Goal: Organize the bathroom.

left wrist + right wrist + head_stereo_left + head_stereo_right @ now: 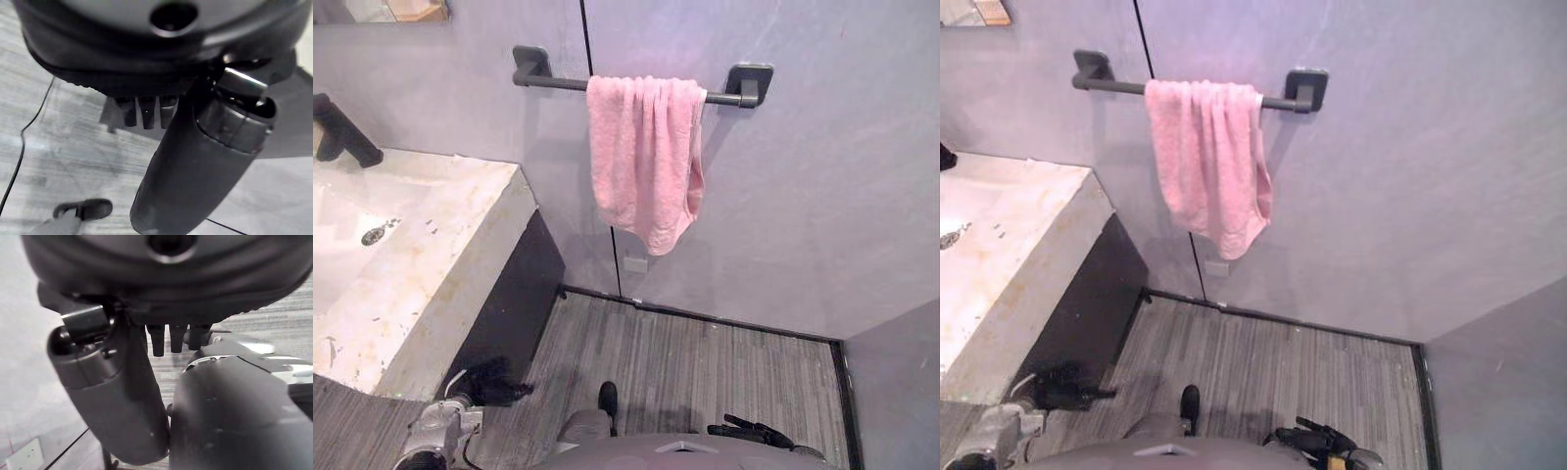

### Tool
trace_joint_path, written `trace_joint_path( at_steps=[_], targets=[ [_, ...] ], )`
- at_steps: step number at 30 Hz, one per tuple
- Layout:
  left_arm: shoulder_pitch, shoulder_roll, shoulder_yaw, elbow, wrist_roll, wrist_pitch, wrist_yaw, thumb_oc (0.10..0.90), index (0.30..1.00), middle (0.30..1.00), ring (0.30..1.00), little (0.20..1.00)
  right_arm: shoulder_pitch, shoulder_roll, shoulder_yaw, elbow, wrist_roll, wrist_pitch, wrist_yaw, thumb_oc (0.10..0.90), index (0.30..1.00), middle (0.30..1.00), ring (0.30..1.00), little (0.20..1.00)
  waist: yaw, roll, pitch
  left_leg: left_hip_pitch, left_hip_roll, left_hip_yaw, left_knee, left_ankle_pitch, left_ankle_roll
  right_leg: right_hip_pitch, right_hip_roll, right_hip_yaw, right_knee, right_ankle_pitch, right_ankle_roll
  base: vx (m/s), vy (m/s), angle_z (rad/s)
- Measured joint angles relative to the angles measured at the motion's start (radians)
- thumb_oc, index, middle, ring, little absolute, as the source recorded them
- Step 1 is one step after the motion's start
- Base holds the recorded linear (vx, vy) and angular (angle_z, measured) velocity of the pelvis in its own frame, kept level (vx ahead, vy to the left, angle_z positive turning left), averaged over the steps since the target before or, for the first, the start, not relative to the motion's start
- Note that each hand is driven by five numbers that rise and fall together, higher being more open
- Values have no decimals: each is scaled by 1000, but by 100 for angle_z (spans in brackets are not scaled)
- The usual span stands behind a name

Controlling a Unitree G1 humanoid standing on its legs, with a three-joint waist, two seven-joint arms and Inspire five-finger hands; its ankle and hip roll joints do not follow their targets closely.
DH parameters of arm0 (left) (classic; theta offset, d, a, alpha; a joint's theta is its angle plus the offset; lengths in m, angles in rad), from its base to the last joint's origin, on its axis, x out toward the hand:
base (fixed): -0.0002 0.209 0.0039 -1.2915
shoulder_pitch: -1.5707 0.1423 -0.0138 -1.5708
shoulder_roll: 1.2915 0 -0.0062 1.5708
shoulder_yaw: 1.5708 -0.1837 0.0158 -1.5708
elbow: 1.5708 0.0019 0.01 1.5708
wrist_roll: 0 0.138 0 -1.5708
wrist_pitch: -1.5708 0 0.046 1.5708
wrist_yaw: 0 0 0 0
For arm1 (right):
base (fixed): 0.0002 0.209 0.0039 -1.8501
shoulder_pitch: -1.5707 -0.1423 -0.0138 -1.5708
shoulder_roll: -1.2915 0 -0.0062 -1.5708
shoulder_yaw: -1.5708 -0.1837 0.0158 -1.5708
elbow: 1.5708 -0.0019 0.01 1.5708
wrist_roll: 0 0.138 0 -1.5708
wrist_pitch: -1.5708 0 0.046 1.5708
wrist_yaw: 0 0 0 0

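Towel (pixel 644 157): pink, draped over the bar (pixel 558 84) on the grey wall; bunched toward the bar's right bracket, its lower edge uneven and coming to a point. It hung by its own fold over the bar, nothing else supporting it; the bar's left stretch was bare. Judged to be the item left to tidy, since it could be spread flat along that free length.

Basin (pixel 460 245): pale stone block, below and left of the bar, against the same wall, with a drain in its bowl and a dark tap (pixel 342 132) at its back. Dark cabinet face beneath it.

Floor (pixel 705 362): grey striped planks, below the towel.

Left robot hand (pixel 494 384): low, far beneath the bar, beside the cabinet face; fingers straight and relaxed, holding nothing.

Right robot hand (pixel 754 431): low over the floor, below and right of the towel; fingers appeared straight and empty, though much of the wrist view was blocked by its thumb.

Both hands hung well apart from the towel, but both were moving, the left one faster.
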Motion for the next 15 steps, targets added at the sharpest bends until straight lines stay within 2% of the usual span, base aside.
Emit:
trace_joint_path(
  at_steps=[4, 7, 8, 11, 13, 15],
  targets=[
    [49, 41, -46, -152, 97, -7, -30, 800, 900, 900, 900, 900, 26, -1, -23, -25, 26, -16, -6, 800, 900, 900, 900, 900, -6, 7, -4, -4, -9, 10, -20, 0, 1, -18, -12, 14, -4, 8, 14, 22, -10, -12],
    [123, 126, -87, -347, 147, -13, -81, 800, 900, 900, 900, 900, 43, -6, -30, -35, 26, -25, -7, 800, 900, 900, 900, 900, 0, 11, -4, -6, -6, 14, -20, 0, 2, -18, -9, 17, -9, 10, 16, 15, -20, -4],
    [136, 145, -83, -388, 158, -44, -85, 800, 900, 900, 900, 900, 50, -11, -32, -45, 26, -37, -8, 800, 900, 900, 900, 900, 2, 21, -12, -7, -6, 13, -20, 1, 5, -13, -7, 14, -20, 11, 16, 50, -58, 3],
    [138, 168, -80, -444, 156, -48, -93, 800, 900, 900, 900, 900, 52, -18, -33, -45, 25, -45, -9, 800, 900, 900, 900, 900, 3, 30, -22, -4, -4, 8, -17, 4, 4, 0, -1, 5, -33, 18, 17, 42, -49, 7],
    [133, 169, -61, -466, 154, -56, -93, 800, 900, 900, 900, 900, 54, -20, -33, -53, 25, -50, -13, 800, 900, 900, 900, 900, 4, 37, -28, -4, 1, 4, -16, 16, 18, 6, 4, -3, -33, 17, 14, 63, -58, 9],
    [137, 170, -36, -522, 154, -64, -84, 800, 900, 900, 900, 900, 71, -20, -18, -108, 24, -52, -31, 800, 900, 900, 900, 900, 7, 36, -28, 2, 5, 2, -16, 17, 19, 17, 10, -8, -34, 15, 13, 65, -57, 7]
  ],
)
